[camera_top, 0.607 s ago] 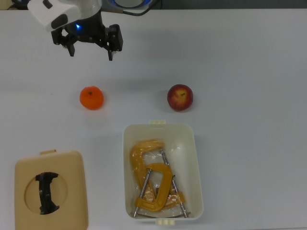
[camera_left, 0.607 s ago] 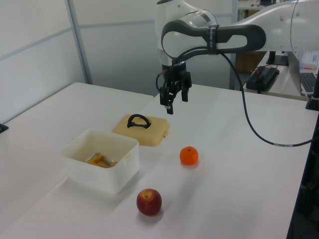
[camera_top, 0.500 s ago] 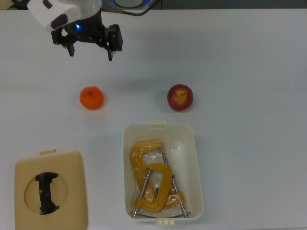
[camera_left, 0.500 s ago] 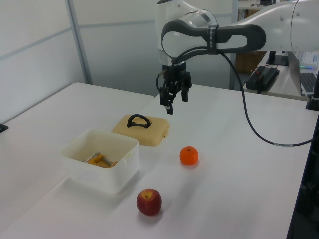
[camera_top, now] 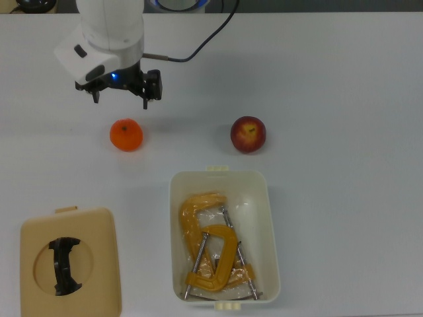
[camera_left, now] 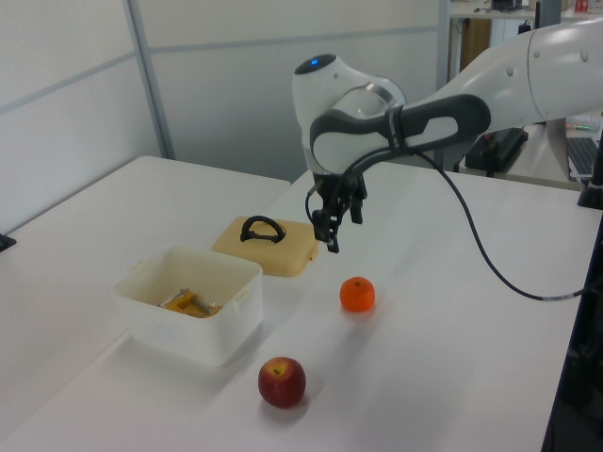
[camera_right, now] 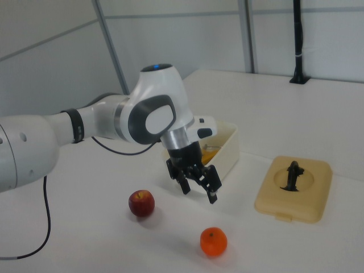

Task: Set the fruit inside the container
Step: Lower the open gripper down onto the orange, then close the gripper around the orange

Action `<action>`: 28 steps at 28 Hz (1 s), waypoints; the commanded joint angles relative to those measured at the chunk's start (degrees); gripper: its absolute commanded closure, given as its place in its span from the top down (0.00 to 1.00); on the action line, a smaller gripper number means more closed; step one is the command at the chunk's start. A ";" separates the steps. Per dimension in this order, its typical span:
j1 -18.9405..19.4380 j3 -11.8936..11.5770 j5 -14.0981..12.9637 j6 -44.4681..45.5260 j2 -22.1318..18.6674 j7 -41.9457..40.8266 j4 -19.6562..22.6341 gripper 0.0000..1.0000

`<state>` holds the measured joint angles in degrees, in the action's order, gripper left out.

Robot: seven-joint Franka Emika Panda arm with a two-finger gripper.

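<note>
Spread-fingered, the gripper (camera_top: 119, 96) has dropped from higher up toward the orange (camera_top: 125, 135), now hovering just short of it near the worktop's (camera_top: 344, 79) middle. Both orange and apple (camera_top: 248, 135) remain outside the tub (camera_top: 271, 218), which holds yellow clamps (camera_top: 208, 251); a grasp looks imminent.
</note>
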<state>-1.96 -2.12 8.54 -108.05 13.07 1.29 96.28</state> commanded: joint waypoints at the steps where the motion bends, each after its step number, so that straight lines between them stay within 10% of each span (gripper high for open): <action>1: -0.42 0.80 3.06 -5.14 -1.65 1.00 6.63 1.00; 28: 0.81 0.89 12.82 -16.31 5.74 9.43 12.79 1.00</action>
<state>-1.23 -1.26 19.32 -122.84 18.95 8.13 108.07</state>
